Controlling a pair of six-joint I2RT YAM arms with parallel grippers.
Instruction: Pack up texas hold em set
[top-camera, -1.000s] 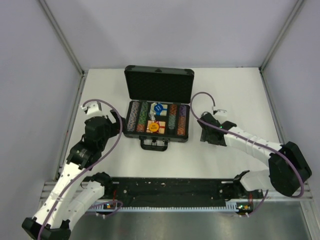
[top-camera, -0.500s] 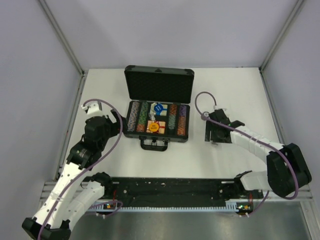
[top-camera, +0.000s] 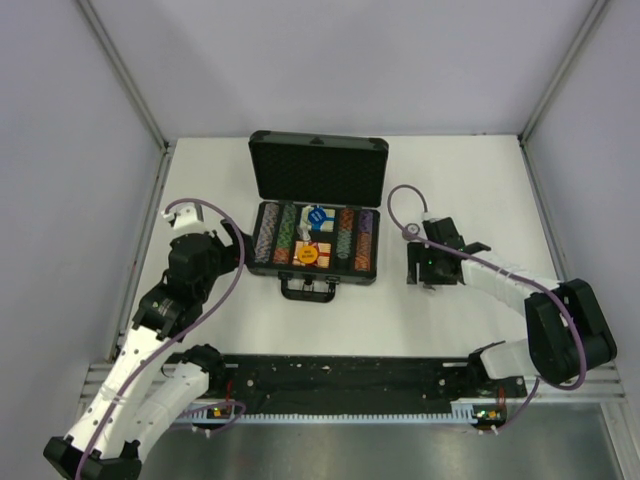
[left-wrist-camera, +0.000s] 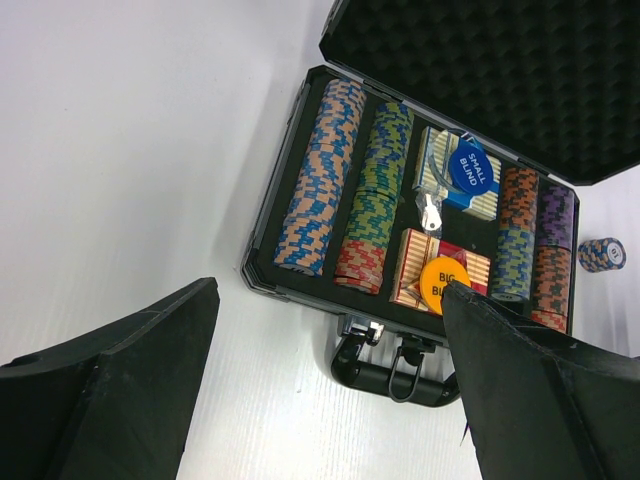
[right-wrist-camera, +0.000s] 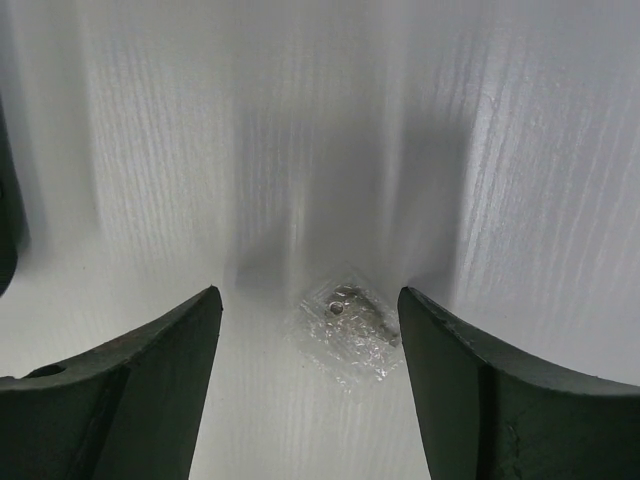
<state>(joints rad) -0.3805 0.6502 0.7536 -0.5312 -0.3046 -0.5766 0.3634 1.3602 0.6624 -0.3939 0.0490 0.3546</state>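
My right gripper hangs over a little clear bag on the table, fingers apart on each side so I can pinch it

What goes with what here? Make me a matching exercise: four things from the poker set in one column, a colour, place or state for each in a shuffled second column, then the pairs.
Things:
1. case lid
2. small blind button
3. big blind button
4. loose chips

Colour, place or state:
A. orange
B. outside the case, on the table
C. blue
D. raised open, black foam showing

Pairs: 1-D, 2-C, 3-A, 4-B
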